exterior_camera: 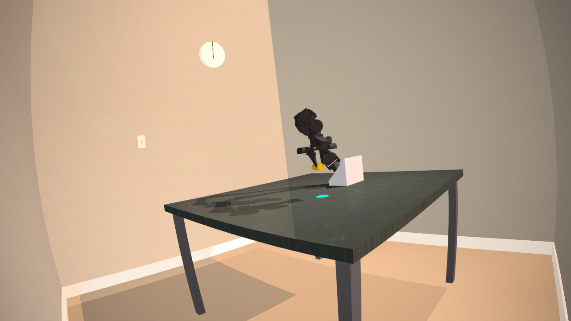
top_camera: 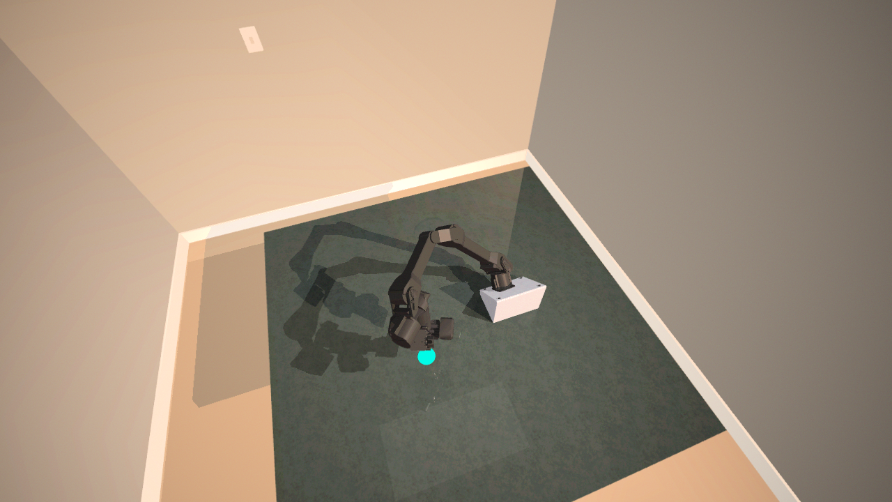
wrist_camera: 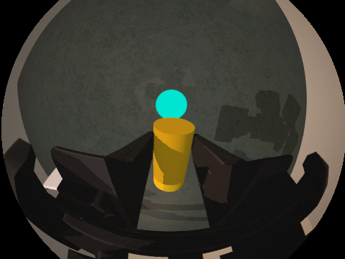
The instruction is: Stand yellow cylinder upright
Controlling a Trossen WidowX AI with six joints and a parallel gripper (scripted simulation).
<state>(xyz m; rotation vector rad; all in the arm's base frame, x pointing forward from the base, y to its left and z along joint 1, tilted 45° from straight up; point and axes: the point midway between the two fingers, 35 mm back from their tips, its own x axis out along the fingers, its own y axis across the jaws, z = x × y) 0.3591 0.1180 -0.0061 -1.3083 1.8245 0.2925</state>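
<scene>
The yellow cylinder (exterior_camera: 320,166) (wrist_camera: 169,158) is held off the table, lying roughly level in the exterior view, with one round end toward that camera. My gripper (exterior_camera: 317,164) (wrist_camera: 172,137) is shut on it, one finger on each side. The cyan circle (top_camera: 426,357) (exterior_camera: 322,195) (wrist_camera: 171,103) lies flat on the table, below the held cylinder in the exterior view. In the wrist view it shows just beyond the cylinder's near end face, which covers its lower edge. In the top view the arm hides the cylinder and the circle's upper edge.
The dark green table (top_camera: 598,374) (exterior_camera: 383,207) carries the white wedge-shaped arm base (top_camera: 517,305) (exterior_camera: 353,170), behind the circle in the exterior view. The arm arches from the base to the gripper. Arm shadows fall on the table at the left in the top and exterior views.
</scene>
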